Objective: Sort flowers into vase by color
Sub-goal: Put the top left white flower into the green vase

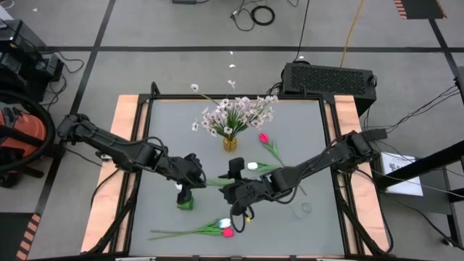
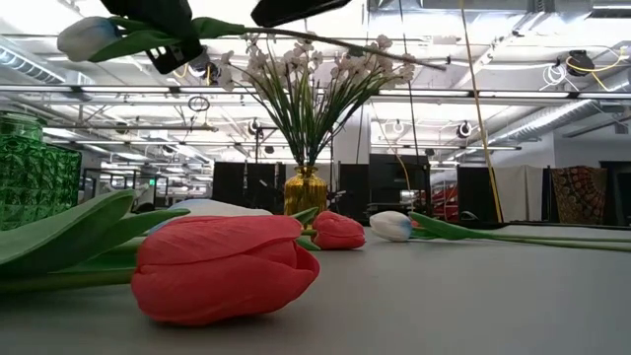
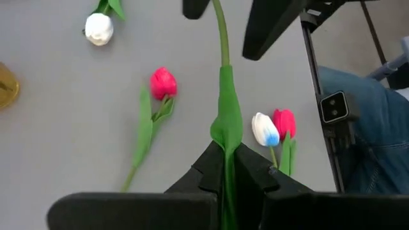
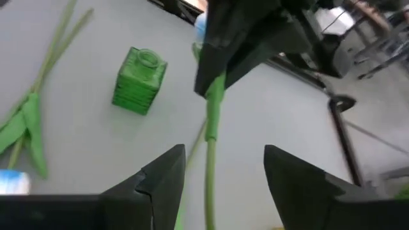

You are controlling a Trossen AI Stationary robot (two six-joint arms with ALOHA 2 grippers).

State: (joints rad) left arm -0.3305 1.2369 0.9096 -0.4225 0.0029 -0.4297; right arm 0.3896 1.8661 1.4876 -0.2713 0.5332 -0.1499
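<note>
Gripping a tulip stem (image 3: 223,96), the left gripper (image 1: 194,177) holds it over the green vase (image 1: 185,201) at seven o'clock; the right gripper (image 1: 233,190) stands open around it, closing to take hold.

Matt grey tabletop (image 1: 304,145), smooth, edged at left and right of frame by pale bare-wood strips (image 1: 129,116). Green vase (image 4: 139,80) of ribbed, see-through glass, glossy. Yellow vase (image 2: 305,190) at centre, amber glass with a shine. Red tulip (image 2: 225,268) in lower left of the low view: soft matt petals, cloth-like, faintly creased. Stem (image 3: 223,76) and leaves of smooth green plastic, slightly waxy. Left end effector (image 3: 225,169) and right end effector (image 4: 225,167): fingers of dark matt plastic, hard-edged. Black perforated metal box (image 1: 328,78) at upper right.
</note>
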